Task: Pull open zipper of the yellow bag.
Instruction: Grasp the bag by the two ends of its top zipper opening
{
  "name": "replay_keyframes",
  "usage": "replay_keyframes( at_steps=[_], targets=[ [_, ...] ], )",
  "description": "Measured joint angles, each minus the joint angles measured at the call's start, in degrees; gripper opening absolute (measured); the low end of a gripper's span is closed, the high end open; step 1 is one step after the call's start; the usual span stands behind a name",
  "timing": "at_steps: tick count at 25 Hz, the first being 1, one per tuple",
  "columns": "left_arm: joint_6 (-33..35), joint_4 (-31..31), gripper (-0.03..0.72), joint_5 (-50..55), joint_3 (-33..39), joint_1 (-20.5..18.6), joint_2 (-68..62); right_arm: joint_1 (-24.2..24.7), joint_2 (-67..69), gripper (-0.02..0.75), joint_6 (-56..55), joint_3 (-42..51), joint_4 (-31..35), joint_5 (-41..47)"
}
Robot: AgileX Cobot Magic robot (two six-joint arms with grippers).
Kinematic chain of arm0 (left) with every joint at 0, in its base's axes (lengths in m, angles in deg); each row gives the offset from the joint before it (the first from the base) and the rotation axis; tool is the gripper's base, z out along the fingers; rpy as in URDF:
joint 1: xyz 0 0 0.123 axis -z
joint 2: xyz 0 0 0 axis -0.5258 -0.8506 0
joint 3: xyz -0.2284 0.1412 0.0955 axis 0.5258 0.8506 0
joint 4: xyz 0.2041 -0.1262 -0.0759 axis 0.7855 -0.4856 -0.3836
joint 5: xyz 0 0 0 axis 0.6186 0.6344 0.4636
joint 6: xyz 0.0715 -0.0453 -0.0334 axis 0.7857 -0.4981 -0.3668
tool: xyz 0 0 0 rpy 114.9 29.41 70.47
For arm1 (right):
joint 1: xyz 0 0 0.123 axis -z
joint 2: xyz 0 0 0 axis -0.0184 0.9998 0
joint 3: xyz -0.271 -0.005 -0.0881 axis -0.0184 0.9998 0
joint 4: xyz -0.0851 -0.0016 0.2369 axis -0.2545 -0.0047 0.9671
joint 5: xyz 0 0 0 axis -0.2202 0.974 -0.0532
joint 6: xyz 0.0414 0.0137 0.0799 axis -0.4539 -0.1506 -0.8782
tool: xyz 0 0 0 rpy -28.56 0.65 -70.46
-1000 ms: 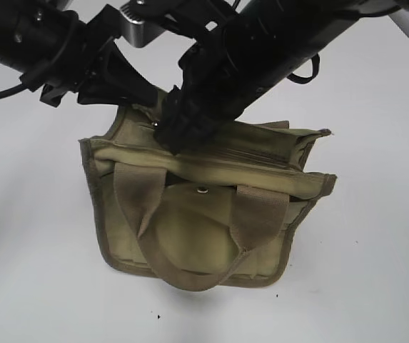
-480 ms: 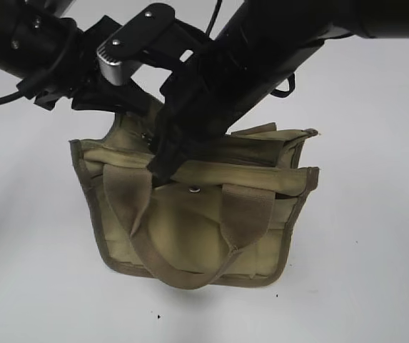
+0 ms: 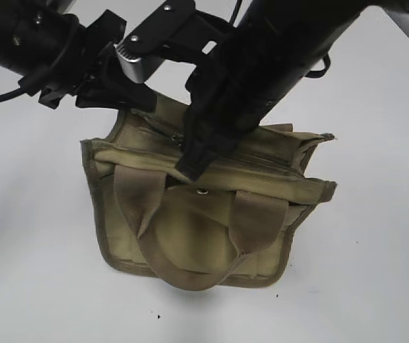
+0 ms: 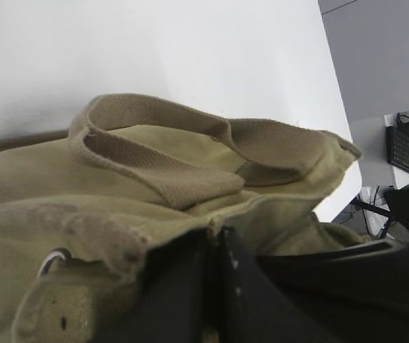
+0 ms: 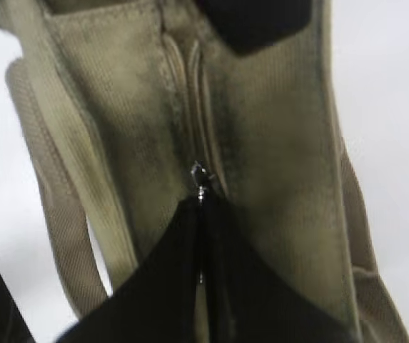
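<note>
The yellow bag point(image 3: 190, 236) stands upright on the white table point(image 3: 33, 236). My left gripper point(image 3: 136, 106) is shut on the cloth edge at the bag's top rear left corner; in the left wrist view its jaws point(image 4: 216, 232) pinch a fold of canvas. My right gripper point(image 3: 190, 170) comes down over the middle of the bag's top. In the right wrist view the zipper point(image 5: 190, 93) runs away from the shut right gripper point(image 5: 204, 204), which pinches the small silver pull tab point(image 5: 199, 179). The track ahead of the tab looks parted.
Two webbing handles point(image 3: 190, 275) hang down the bag's front over the rounded flap with its silver snap button point(image 3: 203, 191). Both black arms cross above the bag. White table surrounds the bag; its edge and a grey floor show in the left wrist view point(image 4: 382, 64).
My right gripper's jaws have closed on the pull tab. Its tip has dropped to the zipper line and slid right; the bag swayed left, then back. The left gripper kept its hold.
</note>
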Motion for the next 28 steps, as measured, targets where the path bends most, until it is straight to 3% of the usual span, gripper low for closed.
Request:
replay_keyframes(
  at_steps=[6, 17, 28],
  targets=[
    [0.0, -0.46, 0.003, -0.05, -0.05, 0.0, 0.0, 3.17, -2.61, 0.002, -1.96, 0.17, -0.81, 7.29],
    [0.0, -0.62, 0.003, -0.22, -0.05, 0.0, 0.0, 13.55, -3.9, 0.002, -6.41, 0.17, -0.34, 23.02],
    [0.0, -0.32, 0.006, -0.22, -0.06, 0.0, 0.0, 17.67, -3.96, 0.021, -12.45, 0.17, -0.24, 25.19]
  ],
)
